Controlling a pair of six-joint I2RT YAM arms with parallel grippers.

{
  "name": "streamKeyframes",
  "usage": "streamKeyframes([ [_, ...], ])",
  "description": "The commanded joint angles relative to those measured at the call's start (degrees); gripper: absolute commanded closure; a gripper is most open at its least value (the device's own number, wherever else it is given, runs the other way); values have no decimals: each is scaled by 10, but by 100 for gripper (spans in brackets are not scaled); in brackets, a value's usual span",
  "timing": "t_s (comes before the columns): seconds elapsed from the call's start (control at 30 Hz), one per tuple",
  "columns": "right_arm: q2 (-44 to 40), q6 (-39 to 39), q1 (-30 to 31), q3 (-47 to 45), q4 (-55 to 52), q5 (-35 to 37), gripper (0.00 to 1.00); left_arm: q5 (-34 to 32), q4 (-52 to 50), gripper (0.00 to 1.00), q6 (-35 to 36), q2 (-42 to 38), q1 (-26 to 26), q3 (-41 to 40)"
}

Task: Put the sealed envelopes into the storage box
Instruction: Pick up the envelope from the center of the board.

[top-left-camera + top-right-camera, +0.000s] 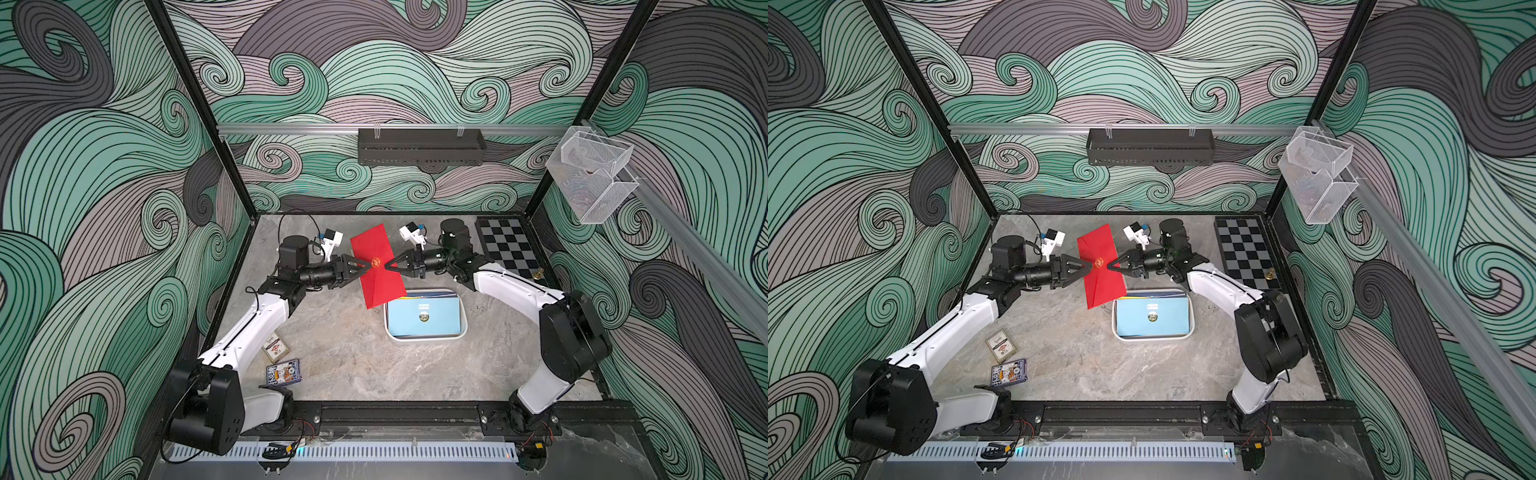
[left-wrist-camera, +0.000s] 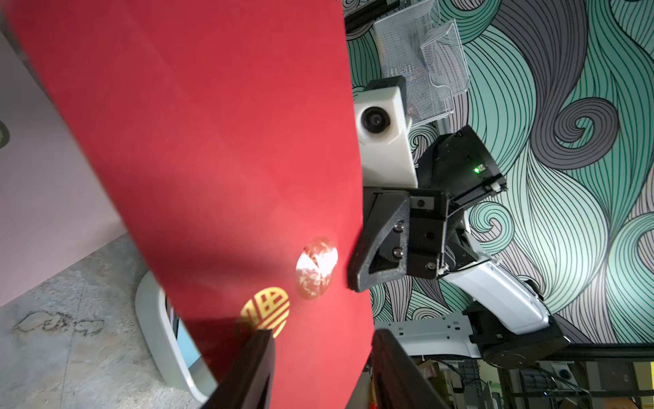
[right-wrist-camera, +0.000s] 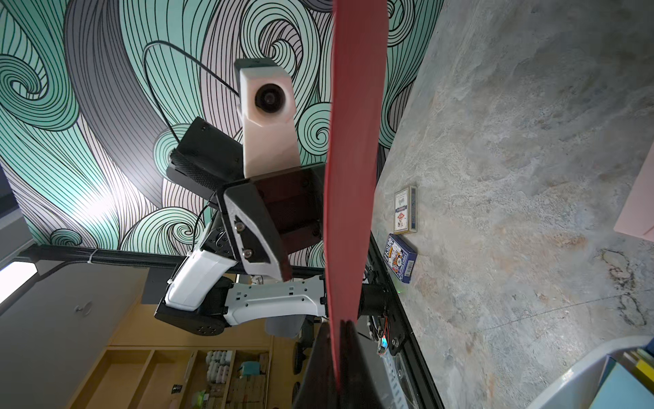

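white shells are worn by the left arm (image 1: 245,328) and right arm (image 1: 515,286), with black joints nearest the base rail (image 1: 395,413); black triangular fingers (image 3: 254,230) are screwed onto the left gripper (image 1: 367,267).

Red envelope (image 1: 384,291): I read it as matt paper, smooth, with faint creases. Its round seal (image 2: 316,267) is glossy foil and throws glare; the gold mark (image 2: 265,311) beside it shines like metallic print. Light-blue envelope (image 1: 407,320): matt paper too. Storage box (image 1: 428,338): white plastic, smooth, soft sheen on the rim. Bench (image 1: 353,365): grey stone-look top, mottled, low gloss. Right end effector (image 1: 387,266): its fingers (image 2: 380,244) look like grainy matt black plastic. Wall shelf (image 1: 422,149): black perforated metal, matt. Blue card pack (image 1: 284,372): printed card, slight shine.
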Motion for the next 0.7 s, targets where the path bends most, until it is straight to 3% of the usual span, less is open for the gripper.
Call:
streamKeyframes([
  [0.0,-28,-18,-4,13,-17,-8,100,-53,-82,51,55,-35,-1,21],
  [0.1,-33,-14,-1,11,-13,-9,100,-69,-104,50,67,-41,-1,18],
  [0.23,-31,-4,5,12,-13,-18,100,-13,-30,47,18,-24,-2,0],
  [0.4,-28,3,9,7,-3,-19,100,-5,-1,49,1,-23,-4,-3],
  [0.53,-21,-6,10,-2,-9,-15,100,-5,23,56,-29,-35,-4,-5],
  [0.67,-22,-5,13,-10,-6,-10,100,-2,38,73,-55,-44,-6,-5],
])
